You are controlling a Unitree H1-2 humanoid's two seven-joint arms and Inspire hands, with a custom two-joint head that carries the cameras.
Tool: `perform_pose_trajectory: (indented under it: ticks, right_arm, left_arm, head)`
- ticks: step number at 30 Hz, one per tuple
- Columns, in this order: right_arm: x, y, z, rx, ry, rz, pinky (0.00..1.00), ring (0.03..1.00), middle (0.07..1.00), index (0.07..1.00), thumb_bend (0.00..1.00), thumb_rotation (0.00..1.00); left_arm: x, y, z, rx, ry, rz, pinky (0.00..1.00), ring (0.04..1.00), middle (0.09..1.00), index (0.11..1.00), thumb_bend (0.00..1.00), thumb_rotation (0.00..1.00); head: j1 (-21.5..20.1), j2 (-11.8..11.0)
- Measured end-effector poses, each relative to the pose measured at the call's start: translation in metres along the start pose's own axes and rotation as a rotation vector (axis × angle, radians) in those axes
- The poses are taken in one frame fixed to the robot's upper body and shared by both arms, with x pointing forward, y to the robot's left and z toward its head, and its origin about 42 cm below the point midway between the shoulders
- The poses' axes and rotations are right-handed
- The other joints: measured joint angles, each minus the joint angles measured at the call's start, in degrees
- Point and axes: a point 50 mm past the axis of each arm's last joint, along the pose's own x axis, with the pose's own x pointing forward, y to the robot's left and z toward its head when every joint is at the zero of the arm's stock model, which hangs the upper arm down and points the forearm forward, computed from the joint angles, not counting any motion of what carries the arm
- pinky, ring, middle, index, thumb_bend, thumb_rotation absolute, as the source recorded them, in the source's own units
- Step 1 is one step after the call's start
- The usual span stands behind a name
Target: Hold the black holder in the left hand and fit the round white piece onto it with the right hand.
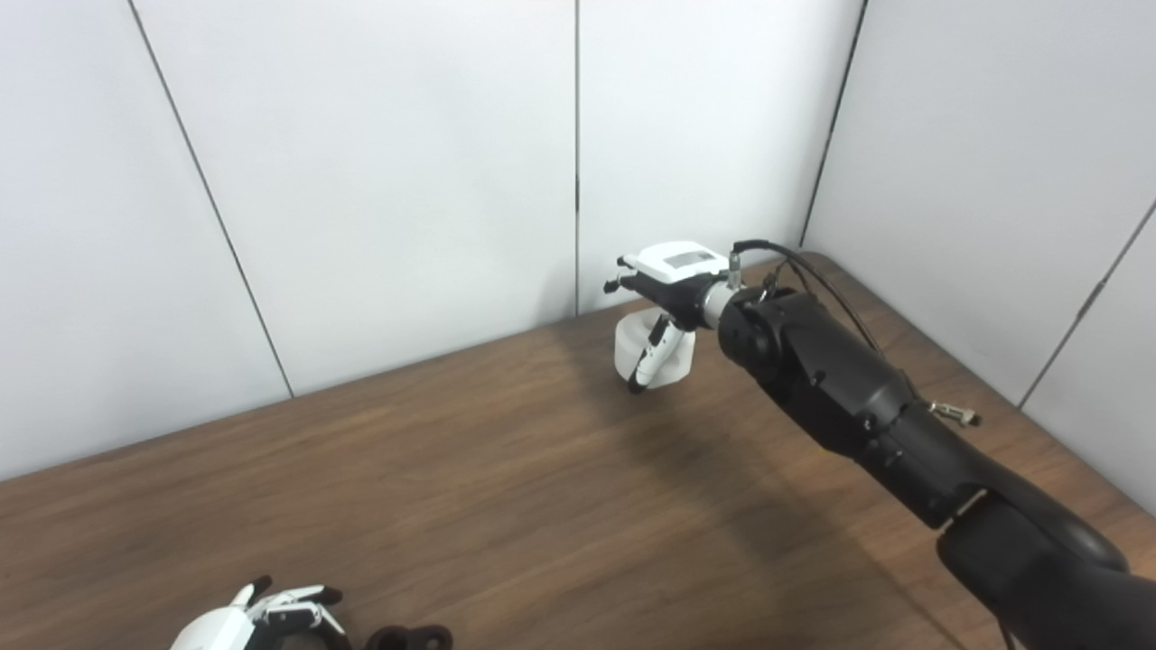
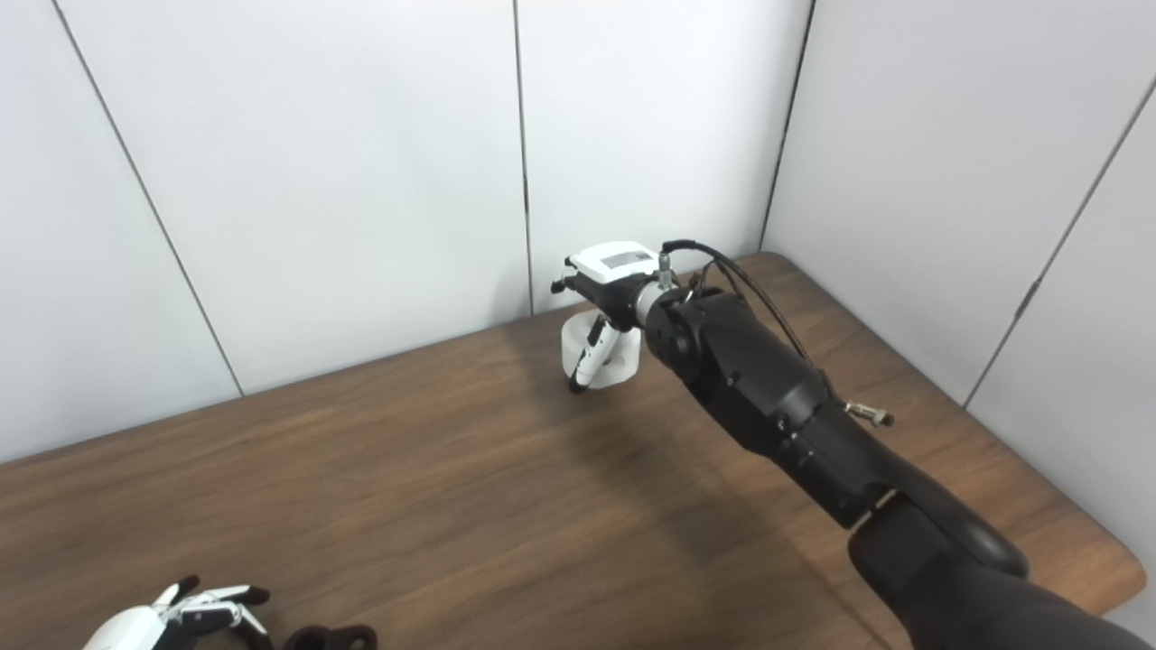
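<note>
The round white piece [image 1: 632, 354] sits on the table near the far wall. My right hand [image 1: 666, 282] hovers right over it with its fingers stretched out to the left and its thumb hanging down across the piece's front; it looks open, not closed on the piece. The black holder [image 1: 411, 638] lies on the table at the bottom edge, partly cut off by the frame. My left hand [image 1: 257, 618] rests just left of the holder, fingers spread and apart from it, holding nothing.
The wooden table [image 1: 506, 487] ends at white wall panels at the back and right. Its rounded right corner [image 2: 1124, 560] shows in the right eye view. My black right arm [image 1: 867, 406] stretches diagonally over the table's right half.
</note>
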Motion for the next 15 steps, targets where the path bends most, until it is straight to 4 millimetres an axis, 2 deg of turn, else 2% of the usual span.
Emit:
perform_pose_trajectory:
  ticks: [15]
  right_arm:
    - [-0.003,-0.014,-0.016,-0.037,0.049,-0.018,0.89,0.943,0.997,0.867,1.00,0.35]
  left_arm:
    - [-0.007,0.006,0.001,0.009,-0.007,-0.006,1.00,0.854,0.817,0.482,0.51,0.04]
  head:
    - [-1.15,0.53]
